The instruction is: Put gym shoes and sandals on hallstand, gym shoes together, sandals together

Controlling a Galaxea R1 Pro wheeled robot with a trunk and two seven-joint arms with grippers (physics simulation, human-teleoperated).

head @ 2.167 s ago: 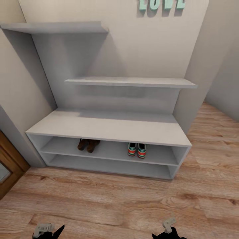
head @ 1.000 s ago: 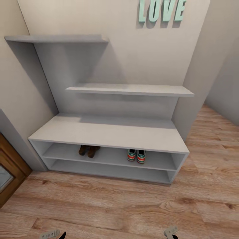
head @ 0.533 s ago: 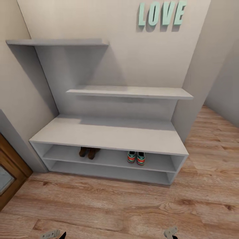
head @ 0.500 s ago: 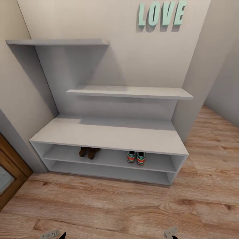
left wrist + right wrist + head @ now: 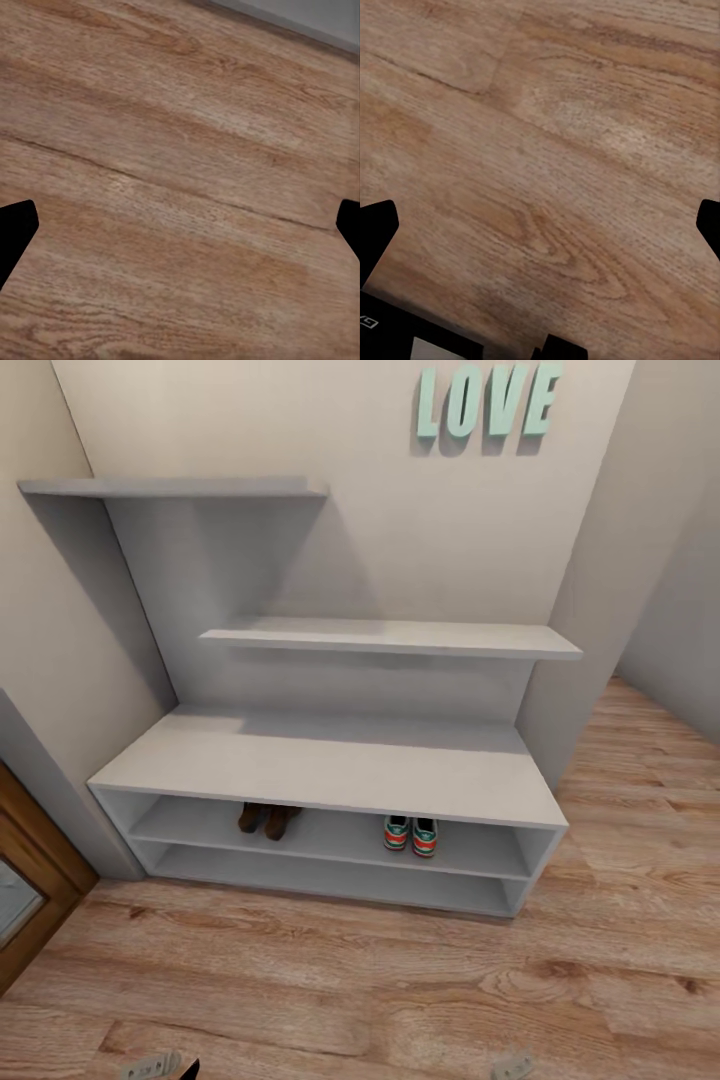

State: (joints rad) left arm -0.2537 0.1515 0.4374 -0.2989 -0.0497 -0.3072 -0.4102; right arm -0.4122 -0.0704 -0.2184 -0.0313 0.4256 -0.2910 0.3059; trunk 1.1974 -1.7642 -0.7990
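The pale grey hallstand (image 5: 330, 760) stands against the wall under mint-green "LOVE" letters (image 5: 487, 400). On its upper low shelf the two brown sandals (image 5: 268, 818) lie side by side at the left. The two gym shoes (image 5: 411, 834), cream with green and red-orange accents, sit together at the right. Both pairs are off the wood-plank corridor floor (image 5: 350, 980). My left gripper (image 5: 155, 1067) and right gripper (image 5: 512, 1065) just peek in at the head view's bottom edge. In the wrist views the left gripper (image 5: 180, 232) and right gripper (image 5: 540, 229) stand open over bare planks, holding nothing.
A brown wooden door frame (image 5: 30, 880) stands at the left next to the hallstand. Two staggered wall shelves (image 5: 390, 638) project above the bench. The floor runs on to the right past a wall corner (image 5: 570, 660).
The head view has shifted, so the hallstand sits lower in the picture and the letters show whole. Both grippers have slipped down toward the bottom edge. Shoes and sandals have not moved.
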